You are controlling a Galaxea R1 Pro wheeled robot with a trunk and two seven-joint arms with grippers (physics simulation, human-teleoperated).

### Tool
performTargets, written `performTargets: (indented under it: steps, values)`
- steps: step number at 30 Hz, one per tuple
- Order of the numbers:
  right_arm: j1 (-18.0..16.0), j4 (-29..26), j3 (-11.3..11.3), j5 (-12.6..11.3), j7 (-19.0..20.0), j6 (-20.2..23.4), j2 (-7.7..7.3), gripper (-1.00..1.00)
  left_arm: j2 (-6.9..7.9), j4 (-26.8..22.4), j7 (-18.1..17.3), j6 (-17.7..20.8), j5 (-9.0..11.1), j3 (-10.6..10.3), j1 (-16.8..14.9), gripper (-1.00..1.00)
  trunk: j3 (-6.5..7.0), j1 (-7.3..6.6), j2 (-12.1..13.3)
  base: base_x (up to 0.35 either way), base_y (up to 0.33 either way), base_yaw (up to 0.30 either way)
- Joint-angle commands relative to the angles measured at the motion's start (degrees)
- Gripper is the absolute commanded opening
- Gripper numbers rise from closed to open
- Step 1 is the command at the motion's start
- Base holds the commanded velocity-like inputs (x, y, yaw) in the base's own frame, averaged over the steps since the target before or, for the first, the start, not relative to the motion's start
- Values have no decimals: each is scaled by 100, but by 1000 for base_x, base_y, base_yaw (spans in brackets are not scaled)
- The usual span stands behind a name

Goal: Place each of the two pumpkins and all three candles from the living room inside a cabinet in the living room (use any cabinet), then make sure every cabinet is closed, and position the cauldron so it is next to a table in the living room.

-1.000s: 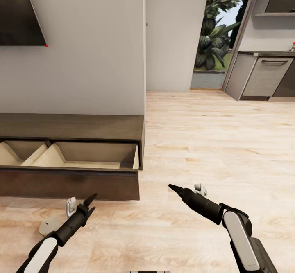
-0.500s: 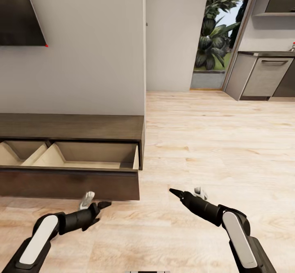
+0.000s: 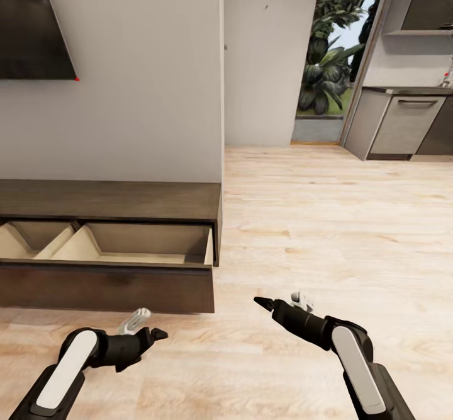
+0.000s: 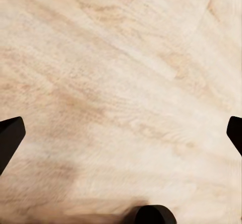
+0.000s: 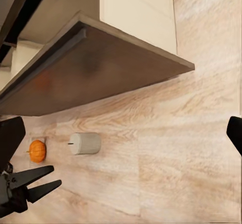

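1. Television [image 3: 31,23]: one, dark screen, upper left of the head view, mounted on the white wall [image 3: 145,80].
2. Cabinet [image 3: 107,199]: one long low dark-brown unit, left of centre in the head view. One wide drawer [image 3: 126,247] stands pulled out, showing two pale beige compartments, nothing visible inside them. In the right wrist view its dark front [image 5: 96,68] fills the upper part of the frame.
3. Left gripper [image 3: 154,334]: one, lower left of the head view, low over the wooden floor [image 3: 327,218] in front of the drawer. In the left wrist view the two fingertips [image 4: 10,133] sit at opposite edges of the frame, spread wide, nothing between them.
4. Candle [image 5: 84,143]: one counted, pale cylinder standing upright on the floor, near the drawer front, left of centre in the right wrist view.
5. Pumpkin [image 5: 37,151]: one counted, small and orange, on the floor at the left edge of the right wrist view, just beside the candle.
6. Right gripper [image 3: 259,301]: one, lower centre-right of the head view, fingers apart, holding nothing.
7. Kitchen cupboards [image 3: 402,124]: grey, upper right of the head view; count cannot be told.
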Motion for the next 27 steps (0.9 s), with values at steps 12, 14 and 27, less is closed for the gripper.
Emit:
performTargets:
  steps: [12, 14, 27]
  values:
    - [0, -24, 17, -32, -479, 26, 83, 100, -61, -3, 331, 31, 0, -276, -7, 100, 267, -31, 16, 0, 0, 0]
    - [0, 6, -8, -25, -617, 41, 132, 100, -96, -6, 405, 40, 0, -321, -7, 100, 311, -36, 19, -35, 0, 0]
    - [93, 137, 263, -23, -2610, 232, 157, 100, -121, -67, 689, 49, -9, -846, -7, 100, 549, -300, 498, -107, 0, 0]
